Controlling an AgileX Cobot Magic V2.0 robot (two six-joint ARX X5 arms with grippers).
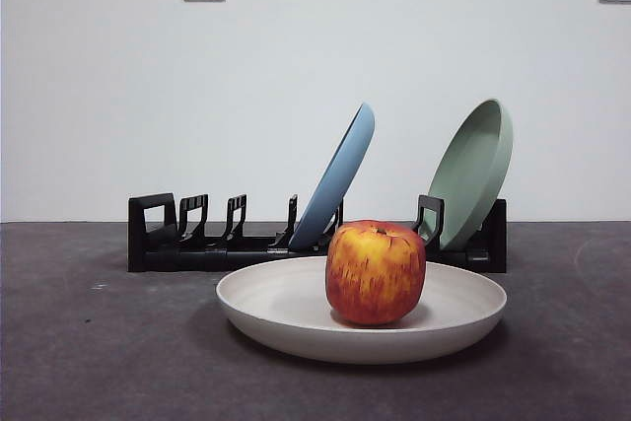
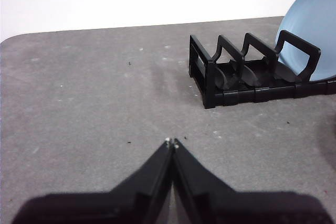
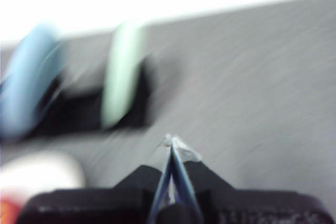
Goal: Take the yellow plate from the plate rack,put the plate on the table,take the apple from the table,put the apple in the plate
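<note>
Red apple point(image 1: 376, 272) sits in yellow plate point(image 1: 286, 308) on worktop point(image 1: 99, 342); firm, smooth, round, best gripped across widest part; left gripper point(image 2: 171, 142) and right gripper point(image 3: 176, 145) both clenched, empty.

No legible text, label, brand, number or sign on anything in view.

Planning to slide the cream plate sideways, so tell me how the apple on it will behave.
The apple looks squat and rests low in the yellow plate, so it probably stays put under a gentle push. Its rounded body could still roll on a jerk. The plate's raised rim would likely catch it.
</note>
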